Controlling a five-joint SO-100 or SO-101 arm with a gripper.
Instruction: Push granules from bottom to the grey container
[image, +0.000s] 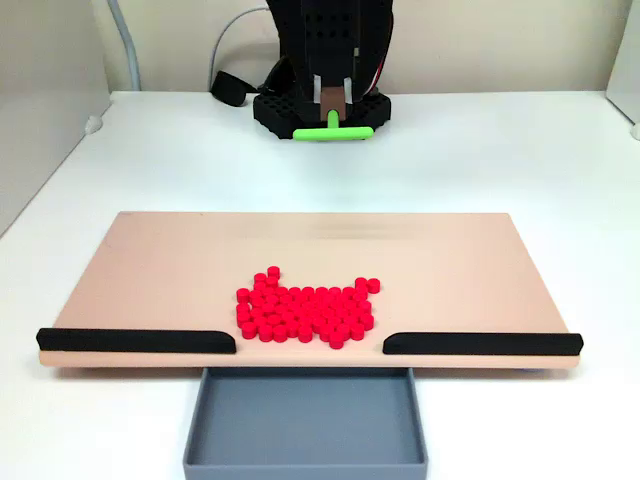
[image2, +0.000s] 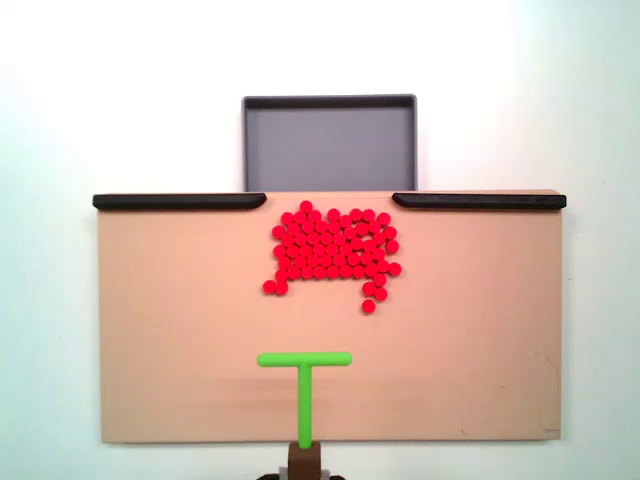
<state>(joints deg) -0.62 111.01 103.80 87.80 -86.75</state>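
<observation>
Clamping the green pusher, the fingers hover behind the granules (across from the grey container).

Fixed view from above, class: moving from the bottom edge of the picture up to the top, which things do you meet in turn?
Green T-shaped pusher → red granules → black strips along the edge of the tan board → grey container.

No text, label, brand or number can be read anywhere.
</observation>
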